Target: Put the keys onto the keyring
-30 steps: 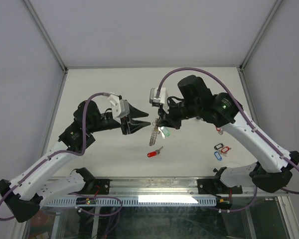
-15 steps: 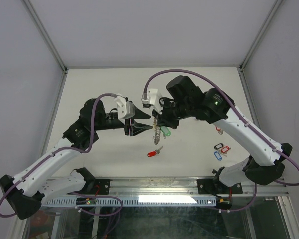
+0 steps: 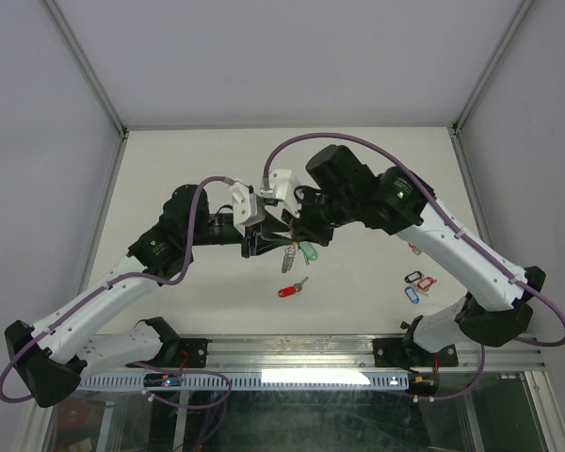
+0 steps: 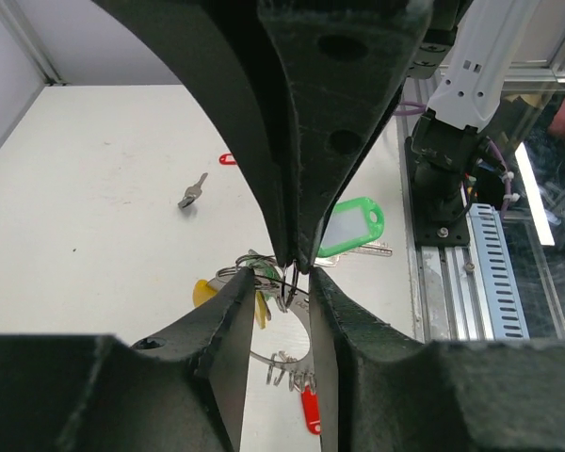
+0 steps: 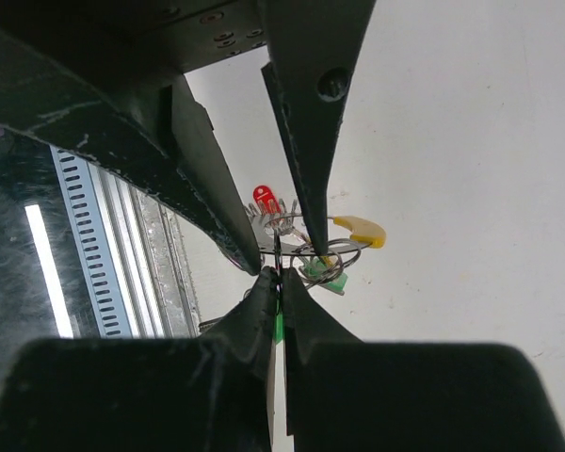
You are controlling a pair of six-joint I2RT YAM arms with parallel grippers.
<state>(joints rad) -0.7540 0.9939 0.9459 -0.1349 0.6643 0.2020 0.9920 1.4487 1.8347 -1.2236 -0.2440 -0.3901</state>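
the two grippers meet tip to tip in the middle of the top view. the right gripper (image 3: 298,229) is pinched together on a thin wire of the keyring (image 3: 289,255), which hangs down from it with a green key (image 3: 308,251) and a yellow key (image 4: 205,290) on it. the left gripper (image 4: 281,287) has its fingers apart, one on each side of that wire, so i think it is nearest to grab next. a red key (image 3: 289,290) lies on the table (image 3: 169,169), lower middle.
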